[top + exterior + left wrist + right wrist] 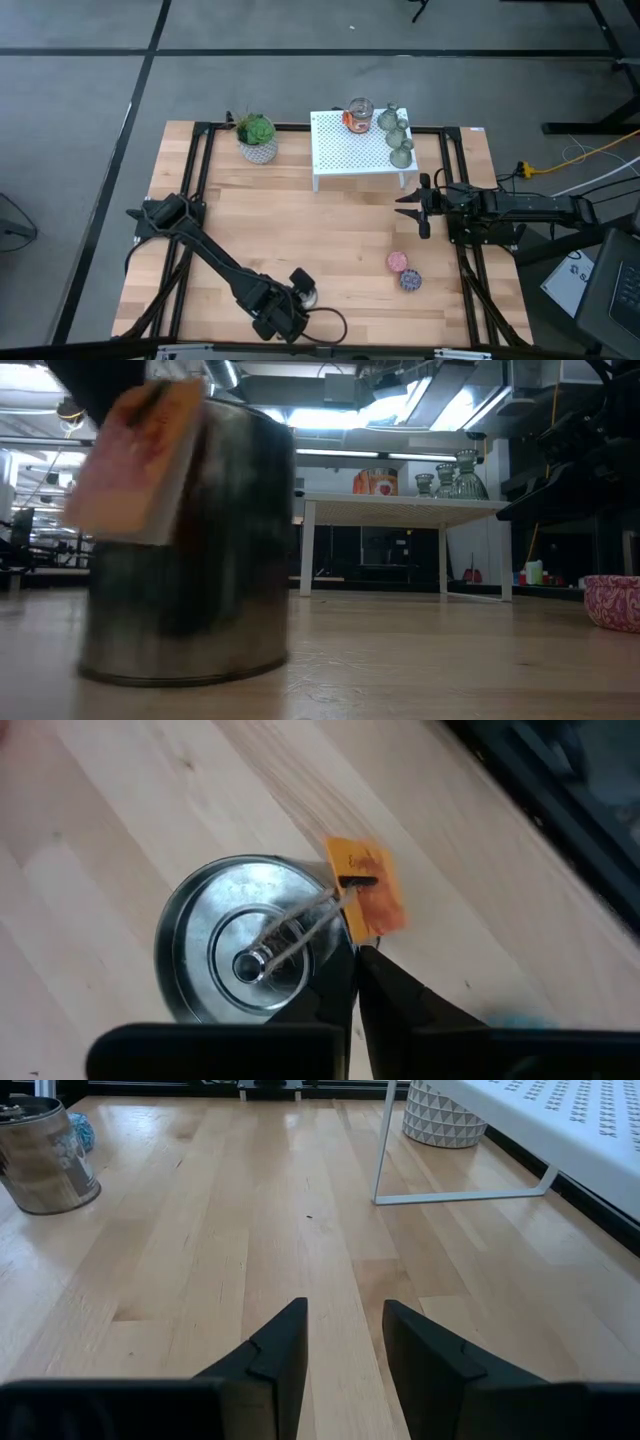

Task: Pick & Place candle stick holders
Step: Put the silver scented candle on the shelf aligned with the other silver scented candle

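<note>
Over the near edge, left end effector (pixel 300 290) angled down, fingers together

Grey floor (pixel 300 75) w/ dark tape lines; wood table (pixel 330 240); ceiling strip lights (pixel 340 420) bright.

Two dark jointed arms, black wedge-shaped fingers (pixel 420 1370) (matte plastic)
</note>
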